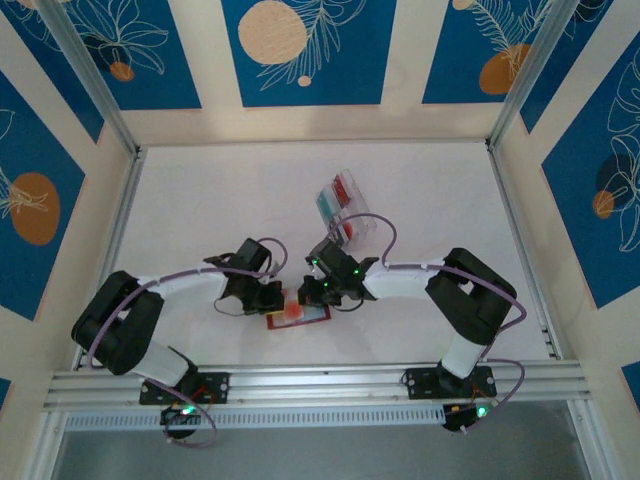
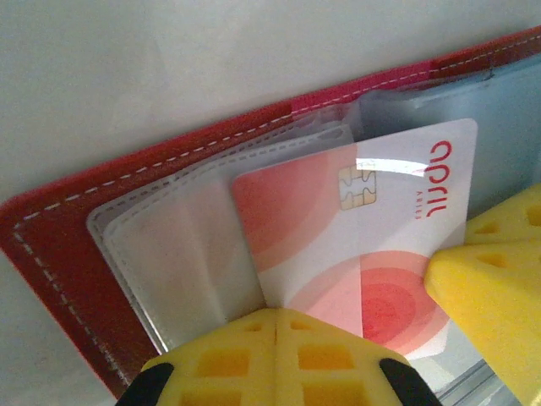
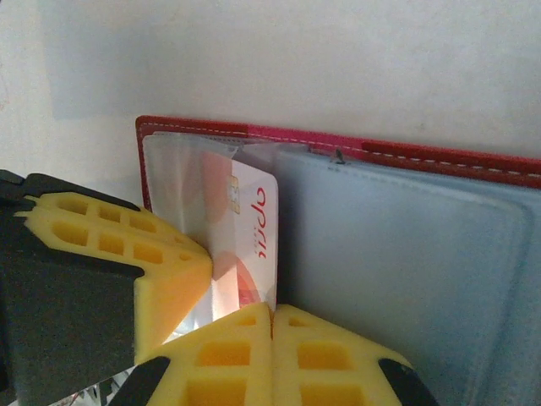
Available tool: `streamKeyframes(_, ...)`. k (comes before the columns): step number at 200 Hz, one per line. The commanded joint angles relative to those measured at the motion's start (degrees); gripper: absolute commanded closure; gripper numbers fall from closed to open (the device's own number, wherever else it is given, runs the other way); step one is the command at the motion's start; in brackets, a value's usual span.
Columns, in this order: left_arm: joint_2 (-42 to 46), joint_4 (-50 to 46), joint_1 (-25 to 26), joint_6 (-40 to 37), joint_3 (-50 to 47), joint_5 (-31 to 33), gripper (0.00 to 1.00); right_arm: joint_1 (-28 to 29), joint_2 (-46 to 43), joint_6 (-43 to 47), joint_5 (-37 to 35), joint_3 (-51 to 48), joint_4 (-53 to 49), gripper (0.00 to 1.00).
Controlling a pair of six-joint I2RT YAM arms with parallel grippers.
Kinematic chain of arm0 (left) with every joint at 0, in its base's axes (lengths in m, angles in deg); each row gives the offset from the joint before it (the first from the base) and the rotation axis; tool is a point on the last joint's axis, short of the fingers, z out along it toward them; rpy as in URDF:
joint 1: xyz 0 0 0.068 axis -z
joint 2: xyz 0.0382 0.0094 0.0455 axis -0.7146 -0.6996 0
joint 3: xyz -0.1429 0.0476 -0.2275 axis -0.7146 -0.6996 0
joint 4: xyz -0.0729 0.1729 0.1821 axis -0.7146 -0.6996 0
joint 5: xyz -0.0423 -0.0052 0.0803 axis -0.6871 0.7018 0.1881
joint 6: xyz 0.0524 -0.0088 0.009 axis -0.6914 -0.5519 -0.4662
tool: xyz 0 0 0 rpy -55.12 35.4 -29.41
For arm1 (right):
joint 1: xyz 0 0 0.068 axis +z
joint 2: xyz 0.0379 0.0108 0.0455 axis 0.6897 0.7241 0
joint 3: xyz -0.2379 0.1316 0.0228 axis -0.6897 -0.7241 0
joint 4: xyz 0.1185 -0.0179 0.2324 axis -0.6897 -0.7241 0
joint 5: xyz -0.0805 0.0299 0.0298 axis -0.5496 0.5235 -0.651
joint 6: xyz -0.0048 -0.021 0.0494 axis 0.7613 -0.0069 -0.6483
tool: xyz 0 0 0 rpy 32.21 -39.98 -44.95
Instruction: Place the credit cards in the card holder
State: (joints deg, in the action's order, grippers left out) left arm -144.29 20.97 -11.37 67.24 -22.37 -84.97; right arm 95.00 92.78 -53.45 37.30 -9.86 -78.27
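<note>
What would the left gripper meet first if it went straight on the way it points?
Probably the credit card, right ahead of the shut left gripper, lying on the clear pockets of the card holder; contact unclear.

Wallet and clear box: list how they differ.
The wallet is red and opaque with pale stitching; the box is clear plastic. The wallet lies open toward the near side of the table; the box sits farther back. The wallet shows one white-and-red card at its pale pockets; the box holds several cards, red and teal among them. Both rest on the table and hold cards.
</note>
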Motion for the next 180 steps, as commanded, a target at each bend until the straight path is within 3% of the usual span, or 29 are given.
streamKeyframes(1,0.56,-1.60,-0.27,0.39,0.97,-1.33,0.98,1.08,1.85,-1.58,-0.87,0.93,-0.24,1.00)
streamKeyframes(24,2.65,-0.86,-1.60,1.63,1.50,-4.54,0.97,0.33,1.85,0.72,-1.84,0.72,-3.54,1.00)
streamKeyframes(72,8.37,-6.82,-5.74,-0.35,0.44,-1.97,0.97,-0.42,3.72,5.06,-2.87,3.21,-10.89,1.00)
streamKeyframes(180,3.44,-6.96,-6.03,-2.24,-4.28,2.57,1.00,1.65,8.69,3.91,-5.69,7.29,-15.39,1.00)
